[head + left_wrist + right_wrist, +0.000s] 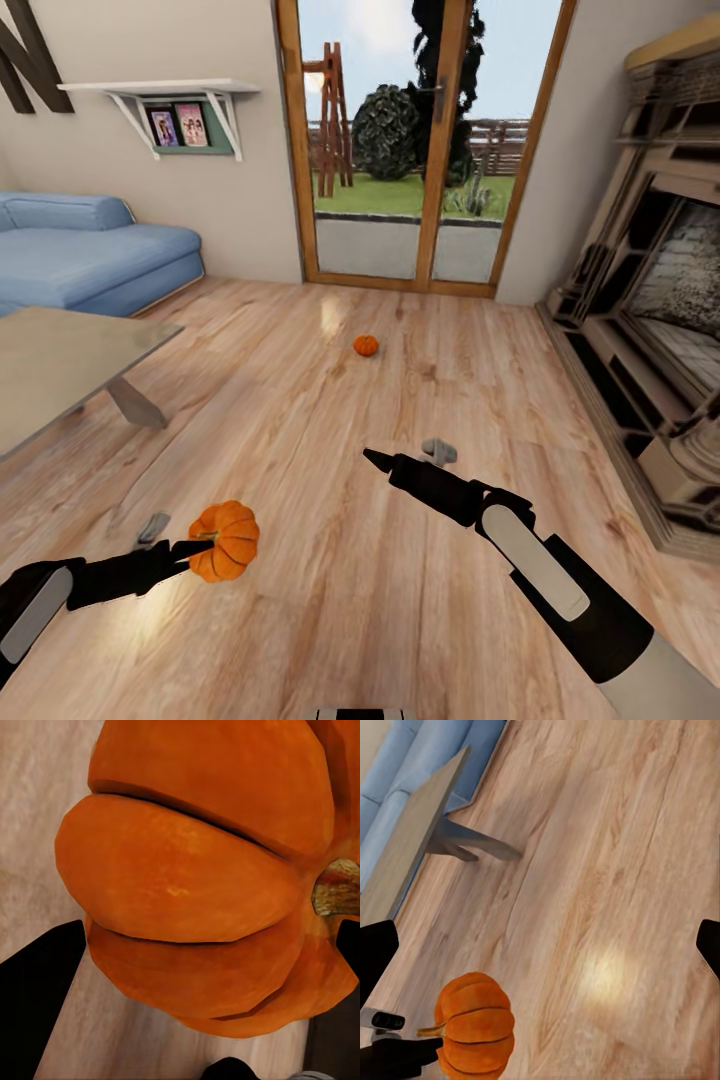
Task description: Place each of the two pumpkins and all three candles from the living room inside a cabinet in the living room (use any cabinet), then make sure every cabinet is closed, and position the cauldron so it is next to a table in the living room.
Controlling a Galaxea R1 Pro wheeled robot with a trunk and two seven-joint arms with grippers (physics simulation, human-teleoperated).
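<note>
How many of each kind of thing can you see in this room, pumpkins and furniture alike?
Pumpkins: 2, one held in the left hand as the held pumpkin, one as the far pumpkin on the floor.
Sofas: 1, the blue sofa.
Tables: 1, the table.
Wall shelves: 1, the shelf.
Framed photos: 2, on the shelf.
Total: 7.

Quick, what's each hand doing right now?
Left hand: closed on a pumpkin.
Right hand: open, holding nothing.
</note>
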